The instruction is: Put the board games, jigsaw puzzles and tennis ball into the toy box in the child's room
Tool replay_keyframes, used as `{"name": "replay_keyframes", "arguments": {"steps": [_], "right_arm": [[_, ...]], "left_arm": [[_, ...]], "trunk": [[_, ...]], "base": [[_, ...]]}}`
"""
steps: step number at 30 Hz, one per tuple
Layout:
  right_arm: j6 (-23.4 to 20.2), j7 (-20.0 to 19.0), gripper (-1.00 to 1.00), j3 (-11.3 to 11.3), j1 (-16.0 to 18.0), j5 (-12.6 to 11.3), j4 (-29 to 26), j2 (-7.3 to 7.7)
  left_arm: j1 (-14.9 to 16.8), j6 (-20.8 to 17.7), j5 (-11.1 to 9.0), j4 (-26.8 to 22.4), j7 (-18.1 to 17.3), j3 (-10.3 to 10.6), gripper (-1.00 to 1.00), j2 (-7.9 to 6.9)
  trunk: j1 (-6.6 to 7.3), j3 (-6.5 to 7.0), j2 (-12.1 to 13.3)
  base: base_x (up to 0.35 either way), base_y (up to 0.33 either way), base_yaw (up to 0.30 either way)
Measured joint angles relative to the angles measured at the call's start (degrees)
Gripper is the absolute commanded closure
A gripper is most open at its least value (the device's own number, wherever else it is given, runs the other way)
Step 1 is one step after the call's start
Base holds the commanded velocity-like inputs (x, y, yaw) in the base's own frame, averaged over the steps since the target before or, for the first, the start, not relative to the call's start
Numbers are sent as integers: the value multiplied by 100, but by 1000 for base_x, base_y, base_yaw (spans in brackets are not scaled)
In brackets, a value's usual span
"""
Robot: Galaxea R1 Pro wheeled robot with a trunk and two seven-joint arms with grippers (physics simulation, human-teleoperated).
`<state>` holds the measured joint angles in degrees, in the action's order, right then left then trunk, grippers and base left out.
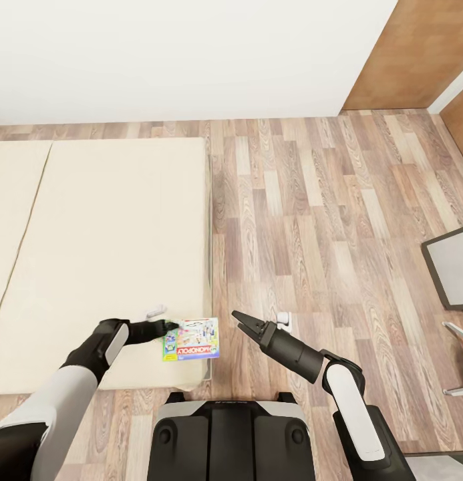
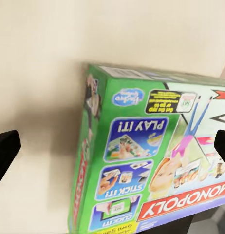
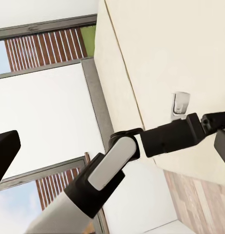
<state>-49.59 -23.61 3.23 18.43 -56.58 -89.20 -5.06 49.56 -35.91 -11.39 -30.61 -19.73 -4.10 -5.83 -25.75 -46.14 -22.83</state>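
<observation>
One board game (image 1: 192, 339), a green Monopoly box, lies flat on the beige bed (image 1: 104, 240) near its front right corner. My left gripper (image 1: 172, 326) hovers at the box's left edge. In the left wrist view the box (image 2: 141, 156) sits between the spread fingertips (image 2: 5, 153), and a gap shows beside the left finger. My right gripper (image 1: 238, 320) is open over the wood floor, just right of the bed, holding nothing. The toy box, jigsaw puzzles and tennis ball are out of view.
A small white camera mount is fixed to the left gripper, and another (image 1: 282, 319) to the right gripper. A grey-topped furniture corner (image 1: 451, 267) juts in at the right. The brown door (image 1: 405, 53) stands at the back right, with open plank floor (image 1: 311, 214) between.
</observation>
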Motion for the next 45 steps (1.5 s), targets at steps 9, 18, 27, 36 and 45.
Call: {"name": "replay_keyframes", "arguments": {"steps": [9,18,27,36,45], "right_arm": [[0,2,-100,0,0,3,0,1],[53,6,-100,-6,0,17,8,2],[530,4,-100,-22,0,26,7,77],[561,-23,-100,-122,0,15,9,136],[560,-93,-100,-509,-6,-14,199,358]], "left_arm": [[0,-56,-38,-197,-568,-32,-100,-480],[-1,-360,-48,-324,-1818,-44,-100,-970],[-1,-659,-38,-392,-3727,-67,-100,-1383],[-12,-836,-16,-391,-5293,-55,-100,-1868],[-141,-853,-14,-317,-5787,-36,-100,-2000]], "trunk": [[0,0,0],[0,0,0],[0,0,0],[0,0,0],[0,0,0]], "base": [[0,0,0],[0,0,0],[0,0,0],[-2,0,0],[-39,0,0]]}}
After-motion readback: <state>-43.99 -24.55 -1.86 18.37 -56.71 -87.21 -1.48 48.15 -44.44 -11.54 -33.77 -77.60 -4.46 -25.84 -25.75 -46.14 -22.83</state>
